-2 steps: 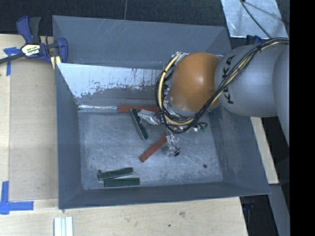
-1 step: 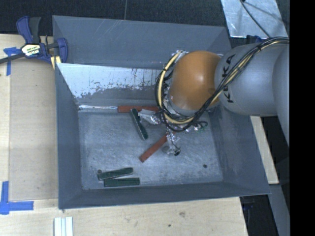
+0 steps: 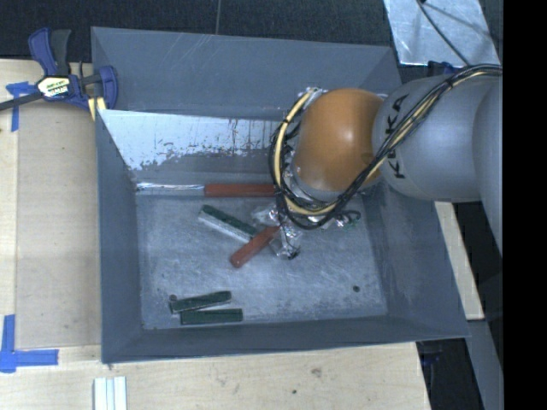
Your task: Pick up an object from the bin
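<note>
My gripper [image 3: 286, 244] is low in the middle of the bin, under the orange wrist cover. Its tips sit at the right end of a reddish-brown stick [image 3: 253, 249] that lies slanted on the floor. Whether the stick is between the fingers I cannot tell. A dark green stick with a pale end [image 3: 227, 221] lies just to the left of it, partly crossing it. Another reddish-brown stick [image 3: 241, 190] lies along the foot of the back wall.
Two dark green sticks [image 3: 203, 308] lie side by side near the front left of the bin floor. The arm and its cables cover the right rear part of the bin.
</note>
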You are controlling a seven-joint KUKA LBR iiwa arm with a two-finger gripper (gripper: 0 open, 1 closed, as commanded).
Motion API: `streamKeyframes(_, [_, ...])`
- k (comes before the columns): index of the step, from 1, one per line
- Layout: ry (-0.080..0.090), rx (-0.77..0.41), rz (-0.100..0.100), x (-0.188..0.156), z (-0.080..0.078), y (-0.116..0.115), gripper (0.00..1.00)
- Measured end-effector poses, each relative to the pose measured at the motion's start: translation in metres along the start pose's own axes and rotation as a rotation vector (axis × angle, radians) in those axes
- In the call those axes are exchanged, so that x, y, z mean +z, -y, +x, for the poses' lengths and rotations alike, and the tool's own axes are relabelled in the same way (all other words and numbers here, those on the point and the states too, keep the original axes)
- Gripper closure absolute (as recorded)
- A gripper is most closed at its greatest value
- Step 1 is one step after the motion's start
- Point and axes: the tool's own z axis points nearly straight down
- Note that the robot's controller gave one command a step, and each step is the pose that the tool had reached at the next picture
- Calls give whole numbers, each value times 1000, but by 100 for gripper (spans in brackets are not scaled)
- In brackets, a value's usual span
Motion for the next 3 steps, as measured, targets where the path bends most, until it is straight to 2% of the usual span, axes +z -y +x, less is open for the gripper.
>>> streamKeyframes(1, [-7, 4, -3, -91, -2, 1, 100])
streamKeyframes(3, [-4, 12, -1, -108, -4, 3, 100])
